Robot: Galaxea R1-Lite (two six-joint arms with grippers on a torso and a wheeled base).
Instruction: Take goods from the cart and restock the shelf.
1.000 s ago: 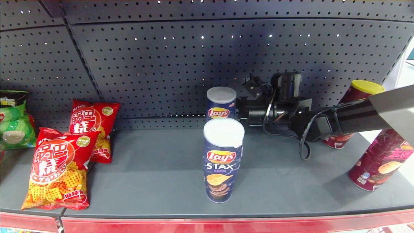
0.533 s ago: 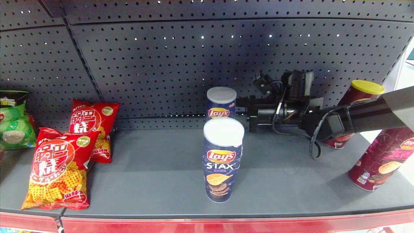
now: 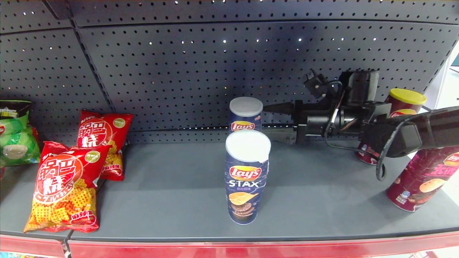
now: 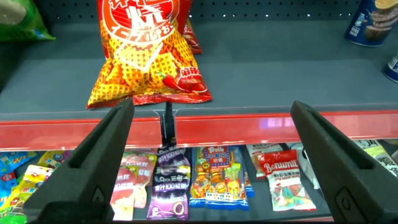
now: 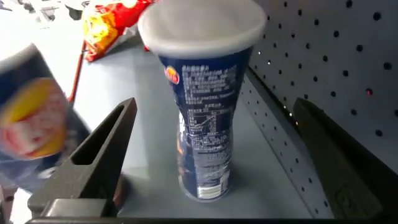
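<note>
1. The rear can (image 3: 245,116) (image 5: 202,124) is seen upright at the back of the shelf (image 3: 172,190), directly behind the front can (image 3: 246,179).
2. The right gripper (image 3: 269,120) (image 5: 216,104) is held just right of the rear can, fingers spread wide, with nothing gripped and no contact seen.
3. The left gripper (image 4: 211,106) is held wide open and empty before the shelf's red edge (image 4: 249,121), near a red bag (image 4: 146,50).
4. Maroon cans (image 3: 419,179) are stood at the shelf's right end.
</note>
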